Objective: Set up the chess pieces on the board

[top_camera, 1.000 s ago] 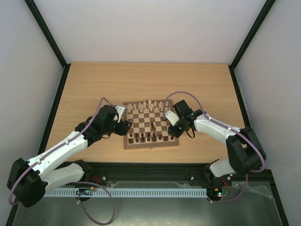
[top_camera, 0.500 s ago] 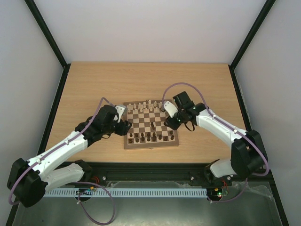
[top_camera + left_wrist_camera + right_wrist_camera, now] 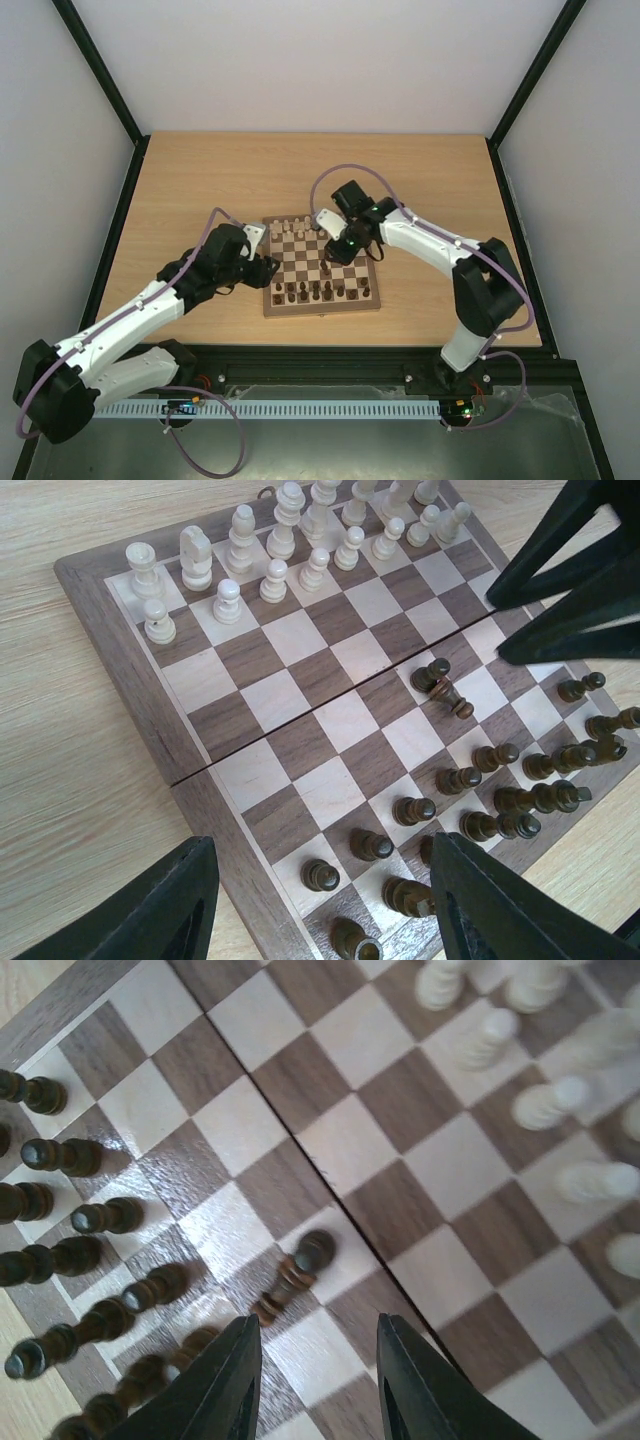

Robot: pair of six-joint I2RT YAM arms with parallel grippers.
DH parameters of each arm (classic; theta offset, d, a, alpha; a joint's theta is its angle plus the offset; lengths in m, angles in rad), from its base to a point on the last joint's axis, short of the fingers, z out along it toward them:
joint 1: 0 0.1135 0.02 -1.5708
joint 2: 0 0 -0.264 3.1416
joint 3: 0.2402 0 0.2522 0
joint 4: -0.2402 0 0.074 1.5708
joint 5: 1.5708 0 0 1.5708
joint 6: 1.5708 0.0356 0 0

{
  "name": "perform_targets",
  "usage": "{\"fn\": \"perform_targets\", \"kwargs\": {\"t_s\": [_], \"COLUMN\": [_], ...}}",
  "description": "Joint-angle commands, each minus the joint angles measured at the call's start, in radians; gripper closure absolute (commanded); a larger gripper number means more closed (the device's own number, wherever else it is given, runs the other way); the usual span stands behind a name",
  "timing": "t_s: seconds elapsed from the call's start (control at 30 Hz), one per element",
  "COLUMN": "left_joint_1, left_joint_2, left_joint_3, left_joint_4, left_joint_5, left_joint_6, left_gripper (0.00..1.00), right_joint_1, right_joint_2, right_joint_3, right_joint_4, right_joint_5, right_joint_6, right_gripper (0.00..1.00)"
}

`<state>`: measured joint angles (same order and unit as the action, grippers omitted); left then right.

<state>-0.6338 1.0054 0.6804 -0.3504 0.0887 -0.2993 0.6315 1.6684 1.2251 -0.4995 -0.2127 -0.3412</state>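
- The chess pieces [image 3: 290,540] are all on the board [image 3: 135,670]. The pale set fills the two far rows and the dark set crowds the near rows.
- Left gripper [image 3: 268,268]: it hovers just beside the board's left edge. Its fingers are spread wide with nothing between them.
- Fallen dark piece [image 3: 292,1275]: it lies on its side near the board's middle, and no other piece stands just beside it.
- Handling, as judged: each figure looks light, rigid and smooth, with a narrow base that tips readily. A neighbour is easily knocked.
- Hold point, as judged: take a standing piece at the neck below the head. Take the lying piece across its waist, with the fingers square to its length.
- Right gripper [image 3: 318,1335]: it is poised over the mid-board, directly above the fallen piece. Its fingers are apart and empty.
- View differences:
  - The top camera shows both arms and the whole board, but the pieces are too small there to sort.
  - The left wrist camera resolves the individual pale figures and the right arm's fingers.
  - The right wrist camera alone shows the fallen piece's heading relative to the fingers.
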Motion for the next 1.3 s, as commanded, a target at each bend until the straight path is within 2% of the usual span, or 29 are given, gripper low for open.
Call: {"fn": "perform_targets", "kwargs": {"t_s": [0.0, 0.37, 0.63, 0.9, 1.1, 1.27], "left_joint_1": [0.0, 0.0, 0.0, 0.0, 0.0, 0.0], "left_joint_2": [-0.027, -0.033, -0.027, -0.025, -0.021, -0.02], "left_joint_3": [-0.013, -0.016, -0.016, -0.016, -0.018, -0.019], "left_joint_4": [0.008, 0.01, 0.01, 0.011, 0.01, 0.01], "left_joint_5": [0.006, 0.013, 0.011, 0.011, 0.014, 0.014], "left_joint_6": [0.0, 0.001, -0.001, -0.001, -0.001, -0.001], "left_gripper": [0.39, 0.38, 0.38, 0.38, 0.38, 0.37], "right_joint_1": [0.057, 0.082, 0.083, 0.083, 0.083, 0.082], "right_joint_2": [0.07, 0.179, 0.207, 0.218, 0.231, 0.23], "right_joint_3": [0.064, 0.114, 0.131, 0.131, 0.128, 0.13], "right_joint_4": [-0.079, -0.077, -0.082, -0.076, -0.081, -0.08], "right_joint_5": [0.035, 0.115, 0.085, 0.072, 0.082, 0.077], "right_joint_6": [-0.01, 0.024, 0.032, 0.046, 0.057, 0.065], "right_gripper": [0.67, 0.69, 0.75, 0.87, 0.86, 0.9]}}
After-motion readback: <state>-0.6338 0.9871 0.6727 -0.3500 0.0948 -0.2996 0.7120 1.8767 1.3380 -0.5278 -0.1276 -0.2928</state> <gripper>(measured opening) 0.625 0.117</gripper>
